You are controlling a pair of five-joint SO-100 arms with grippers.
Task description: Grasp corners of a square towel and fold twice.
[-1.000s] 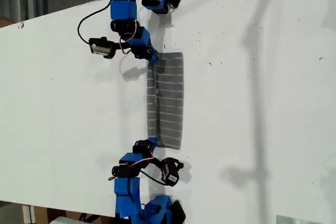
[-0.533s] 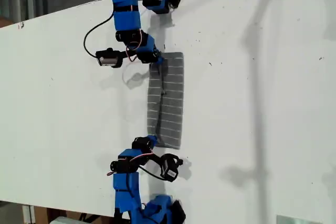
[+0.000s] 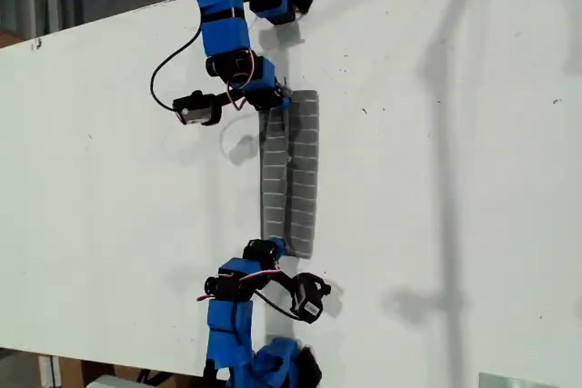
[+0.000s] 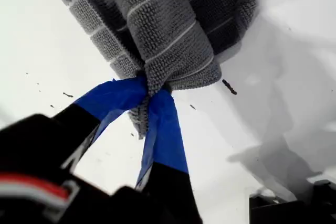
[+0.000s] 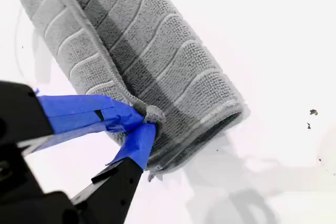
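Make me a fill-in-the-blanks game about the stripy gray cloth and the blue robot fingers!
1. The soft dark-gray striped towel lies on a ____ table.
2. My first gripper has its fingers pinched ____ on the towel's corner.
3. My second gripper holds a ____ of the towel.
4. The tape on the fingers is ____.

Missing words: white; shut; corner; blue

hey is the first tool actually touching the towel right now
Touching. The first wrist view shows my first tool shut on a bunched corner of the towel, cloth pinched between its blue tips.
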